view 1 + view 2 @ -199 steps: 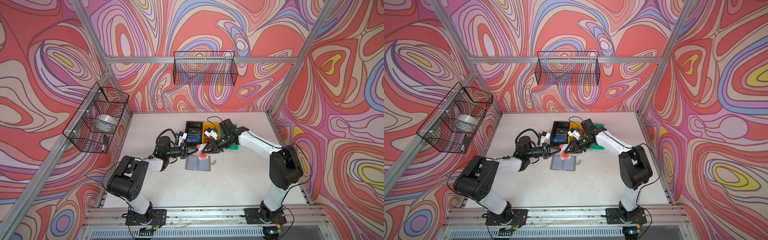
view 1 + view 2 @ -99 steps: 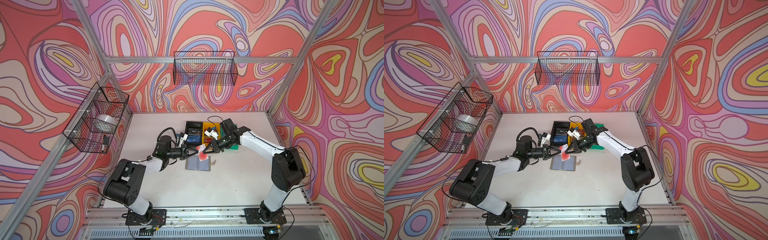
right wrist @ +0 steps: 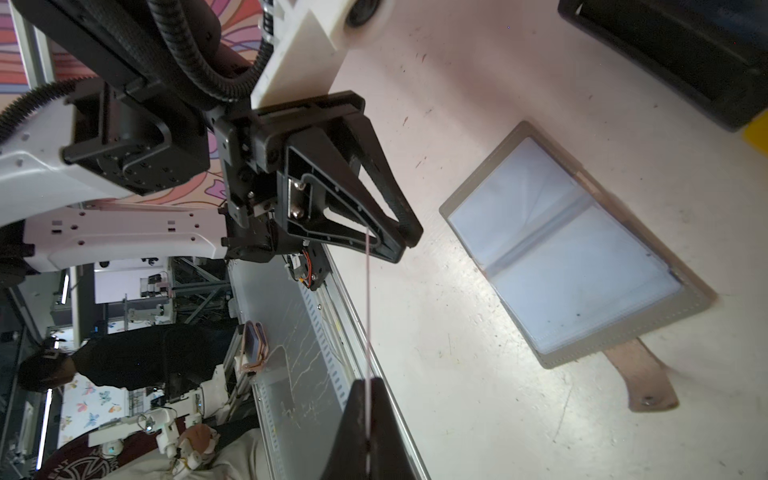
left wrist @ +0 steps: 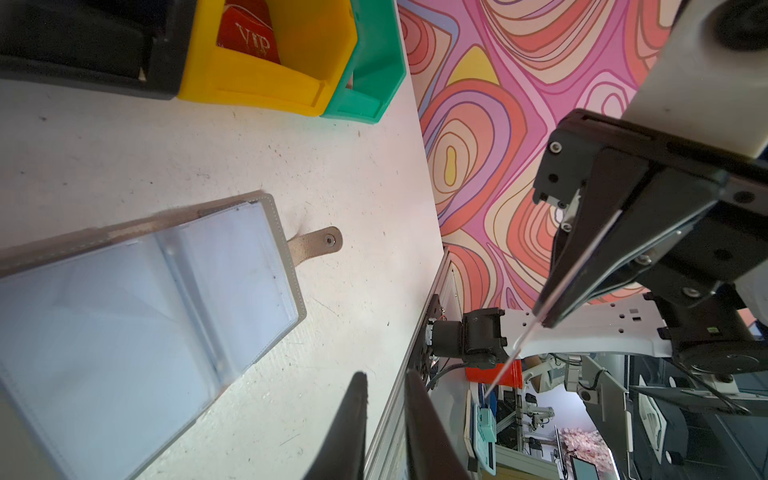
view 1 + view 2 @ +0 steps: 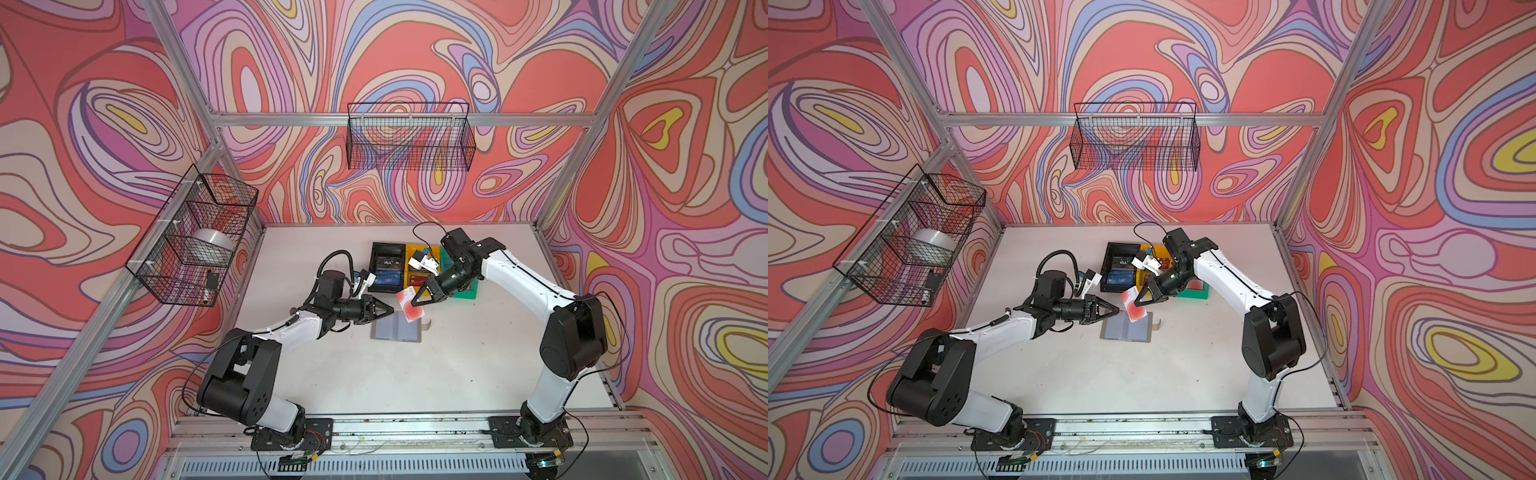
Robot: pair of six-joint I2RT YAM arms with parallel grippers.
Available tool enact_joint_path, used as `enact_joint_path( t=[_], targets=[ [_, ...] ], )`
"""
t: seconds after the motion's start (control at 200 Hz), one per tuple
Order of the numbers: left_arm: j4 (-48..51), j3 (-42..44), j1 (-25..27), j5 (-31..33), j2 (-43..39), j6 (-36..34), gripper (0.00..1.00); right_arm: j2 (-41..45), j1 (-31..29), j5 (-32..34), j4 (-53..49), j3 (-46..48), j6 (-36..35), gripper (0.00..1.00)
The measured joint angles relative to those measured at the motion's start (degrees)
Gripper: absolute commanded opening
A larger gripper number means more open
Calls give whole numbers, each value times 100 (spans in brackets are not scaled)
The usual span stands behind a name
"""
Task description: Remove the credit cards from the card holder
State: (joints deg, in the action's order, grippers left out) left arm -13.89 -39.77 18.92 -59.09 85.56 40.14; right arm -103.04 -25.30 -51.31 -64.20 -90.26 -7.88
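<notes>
**Right gripper (image 5: 417,302) holds a white-and-red credit card (image 5: 409,312) over the open card holder (image 5: 397,332).**

Its jaws are pinched tight on the card, which hangs tilted just above the grey holder. The holder lies flat on the white table (image 5: 415,382), clear sleeves facing up and strap tab (image 4: 316,245) out to one side. The left gripper (image 5: 390,311) sits just beside the card's edge, jaws parted by a narrow gap and gripping nothing. Behind them a black bin (image 5: 388,249), a yellow bin (image 4: 266,83) and a green bin (image 4: 374,95) stand in a row. A red "VIP" card (image 4: 249,37) lies in the yellow one.
</notes>
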Motion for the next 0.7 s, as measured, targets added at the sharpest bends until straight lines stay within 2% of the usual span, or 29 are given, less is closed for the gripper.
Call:
enact_joint_path(
  t=[0.15, 0.361, 0.506, 0.701],
  targets=[
    [273, -20, 0, 17, -2, -184, 23, 55, 4, 758, -658, -232, -754, 0],
    [535, -179, 0, 24, -11, -356, 23, 210, 35, 2549, -1526, -986, -1495, 0],
    [557, -188, 0, 26, -11, -369, 23, 52, 345, 3580, -1945, -1803, -1904, 0],
    [555, -188, -11, 28, -11, -367, 23, -415, 546, 4780, -2304, -2173, -3134, 0]
  ],
)
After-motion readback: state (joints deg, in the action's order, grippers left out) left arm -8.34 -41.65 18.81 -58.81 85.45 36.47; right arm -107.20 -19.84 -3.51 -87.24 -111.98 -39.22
